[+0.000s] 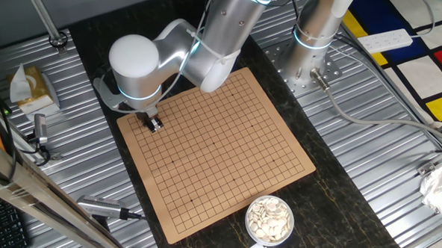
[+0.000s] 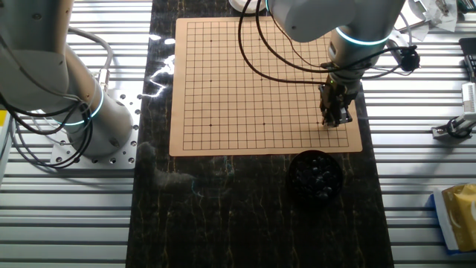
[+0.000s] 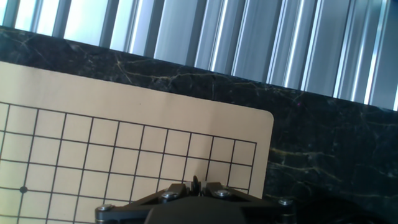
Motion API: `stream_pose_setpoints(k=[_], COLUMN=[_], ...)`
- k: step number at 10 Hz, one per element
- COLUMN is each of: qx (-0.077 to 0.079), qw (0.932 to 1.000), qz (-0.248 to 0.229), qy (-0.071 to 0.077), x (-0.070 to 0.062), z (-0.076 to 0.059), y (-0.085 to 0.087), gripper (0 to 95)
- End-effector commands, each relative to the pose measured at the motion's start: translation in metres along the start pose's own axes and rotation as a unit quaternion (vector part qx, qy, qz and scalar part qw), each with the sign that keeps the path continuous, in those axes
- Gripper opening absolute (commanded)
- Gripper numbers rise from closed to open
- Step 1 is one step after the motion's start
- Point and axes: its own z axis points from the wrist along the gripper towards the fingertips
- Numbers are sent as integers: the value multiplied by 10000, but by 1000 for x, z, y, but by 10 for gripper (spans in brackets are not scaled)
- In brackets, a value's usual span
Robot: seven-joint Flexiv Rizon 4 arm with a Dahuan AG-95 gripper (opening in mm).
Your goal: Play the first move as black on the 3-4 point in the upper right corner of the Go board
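The gripper [image 3: 196, 185], pinching the black stone [image 3: 196, 183], is hovering just above the Go board [image 3: 155, 118], near its corner.

We are seeing a white and silver arm [image 1: 181, 51] glowing with cyan rings, trailing black cables [image 2: 262, 52], ending in a dark screwed gripper [image 2: 335, 117].

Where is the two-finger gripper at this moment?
In the other fixed view the two-finger gripper is low over the tan wooden Go board, near the corner closest to the round bowl of black stones; the hand view shows that board corner beyond its fingertips.
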Motion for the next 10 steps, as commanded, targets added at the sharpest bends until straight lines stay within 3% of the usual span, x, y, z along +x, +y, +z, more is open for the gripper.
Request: stream_pose_setpoints(k=[1, 10], qx=[5, 34], qw=[10000, 10000], qz=[-9, -10], qy=[-6, 1], x=[-1, -2], z=[1, 3], y=[1, 3], gripper=[0, 0])
